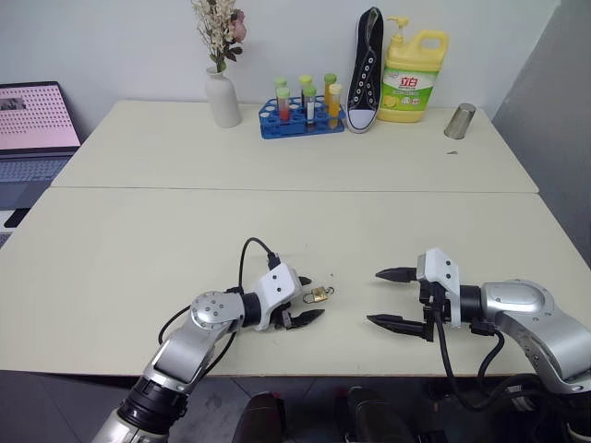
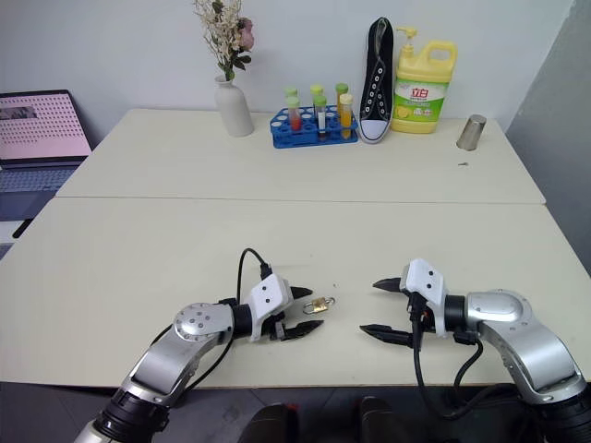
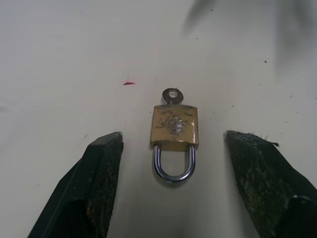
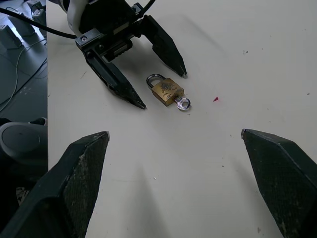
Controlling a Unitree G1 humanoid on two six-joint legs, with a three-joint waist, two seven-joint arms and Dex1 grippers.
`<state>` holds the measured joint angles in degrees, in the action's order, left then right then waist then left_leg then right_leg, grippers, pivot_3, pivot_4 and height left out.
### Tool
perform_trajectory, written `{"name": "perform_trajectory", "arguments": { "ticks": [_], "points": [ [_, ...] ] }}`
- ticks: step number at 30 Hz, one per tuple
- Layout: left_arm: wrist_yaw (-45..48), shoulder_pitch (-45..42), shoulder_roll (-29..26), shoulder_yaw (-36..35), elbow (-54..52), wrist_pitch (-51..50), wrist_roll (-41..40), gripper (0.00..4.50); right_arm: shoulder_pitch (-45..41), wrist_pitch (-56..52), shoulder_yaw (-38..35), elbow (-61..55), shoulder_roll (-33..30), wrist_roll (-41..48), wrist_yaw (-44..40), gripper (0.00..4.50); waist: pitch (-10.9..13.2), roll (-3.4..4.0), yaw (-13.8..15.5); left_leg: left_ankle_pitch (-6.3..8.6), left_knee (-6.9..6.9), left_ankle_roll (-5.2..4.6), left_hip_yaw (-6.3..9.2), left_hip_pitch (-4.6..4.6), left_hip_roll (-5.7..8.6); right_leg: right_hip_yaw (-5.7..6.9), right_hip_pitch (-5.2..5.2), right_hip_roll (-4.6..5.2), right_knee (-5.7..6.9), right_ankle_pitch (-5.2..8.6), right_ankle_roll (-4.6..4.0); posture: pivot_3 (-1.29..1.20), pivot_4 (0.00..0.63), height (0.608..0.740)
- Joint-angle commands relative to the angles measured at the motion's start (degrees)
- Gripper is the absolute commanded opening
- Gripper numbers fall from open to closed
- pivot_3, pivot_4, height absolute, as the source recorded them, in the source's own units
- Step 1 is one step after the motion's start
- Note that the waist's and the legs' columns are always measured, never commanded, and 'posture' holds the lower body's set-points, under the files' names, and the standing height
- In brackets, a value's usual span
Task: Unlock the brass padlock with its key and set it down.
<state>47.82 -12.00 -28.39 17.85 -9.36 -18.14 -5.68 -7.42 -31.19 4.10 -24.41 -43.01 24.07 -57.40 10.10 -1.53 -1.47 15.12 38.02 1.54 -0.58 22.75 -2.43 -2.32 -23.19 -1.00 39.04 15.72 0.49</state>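
Key (image 3: 172, 95) shaft hidden inside brass padlock (image 3: 174, 127), shackle seemingly closed.

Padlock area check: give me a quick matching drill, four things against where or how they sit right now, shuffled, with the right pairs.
Things:
1. padlock
2. key
3. left gripper
4. right gripper

States:
A. open, apart from the lock, off to its side over bare table
B. lying flat on the table, touched by neither gripper
C. stuck in the bottom of the lock body, opposite the shackle
D. open, a finger on either side of the lock, not touching it

Pairs: 1-B, 2-C, 3-D, 4-A
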Motion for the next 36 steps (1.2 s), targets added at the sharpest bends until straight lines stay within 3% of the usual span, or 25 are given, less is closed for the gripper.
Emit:
{"name": "perform_trajectory", "arguments": {
  "ticks": [1, 11, 19, 24, 30, 36],
  "points": [
    [-0.8, -2.3, 1.6, 1.5, 3.2, 1.6, 2.0, 3.48, 0.1, 1.0, -0.7, -1.7, -0.9, 0.5, -0.6, 4.5, 0.0, 0.0, 0.1, 0.0, 0.01, 0.0, 0.0, 0.0, 0.02, 0.0, 0.01, -0.02, 0.0, 0.0, 0.01, 0.0, 0.15, 0.74],
    [2.1, -4.0, 1.3, 3.2, 6.5, 3.0, 2.8, 3.48, 1.0, 0.6, -1.3, -2.8, -1.5, 1.1, 0.0, 4.5, 0.0, 0.0, 0.0, -0.01, 0.04, -0.01, -0.01, 0.0, 0.03, -0.02, 0.01, -0.03, 0.01, -0.02, 0.04, 0.0, 0.15, 0.74],
    [3.7, -2.9, 0.3, 3.2, 5.8, 2.3, 2.8, 1.09, 1.6, 0.4, -1.6, -3.5, -1.2, 1.3, 0.5, 4.5, 0.0, 0.0, 0.0, -0.01, 0.04, -0.01, 0.0, -0.02, 0.02, -0.02, 0.03, -0.03, 0.02, -0.03, 0.05, 0.0, 0.15, 0.74],
    [6.4, -3.5, -0.9, 2.6, 5.2, 6.1, 1.8, 0.99, 1.9, 0.5, -2.0, -3.6, -1.1, 1.4, 1.0, 4.5, 0.0, -0.01, -0.1, -0.01, 0.04, -0.01, 0.0, -0.03, -0.04, -0.02, 0.03, -0.04, 0.03, -0.03, 0.06, 0.0, 0.15, 0.74],
    [9.0, -11.8, -2.3, 2.1, 8.4, 27.7, 5.3, 0.99, 3.2, 0.4, -4.6, -4.0, -0.8, 1.8, 3.1, 4.5, 0.0, -0.02, 0.0, -0.01, 0.03, -0.01, 0.03, 0.02, -0.07, 0.01, -0.02, -0.07, 0.02, -0.03, 0.04, 0.0, 0.15, 0.74],
    [1.2, -22.3, -3.4, 1.9, 19.1, 58.8, 16.5, 0.99, 3.1, 1.0, -5.5, -4.1, 1.2, 2.2, 6.0, 4.5, 0.0, -0.02, 0.5, -0.01, 0.05, -0.01, -0.05, 0.06, 0.07, -0.08, -0.01, -0.05, -0.04, -0.06, 0.06, 0.0, 0.15, 0.74]
  ]
}}
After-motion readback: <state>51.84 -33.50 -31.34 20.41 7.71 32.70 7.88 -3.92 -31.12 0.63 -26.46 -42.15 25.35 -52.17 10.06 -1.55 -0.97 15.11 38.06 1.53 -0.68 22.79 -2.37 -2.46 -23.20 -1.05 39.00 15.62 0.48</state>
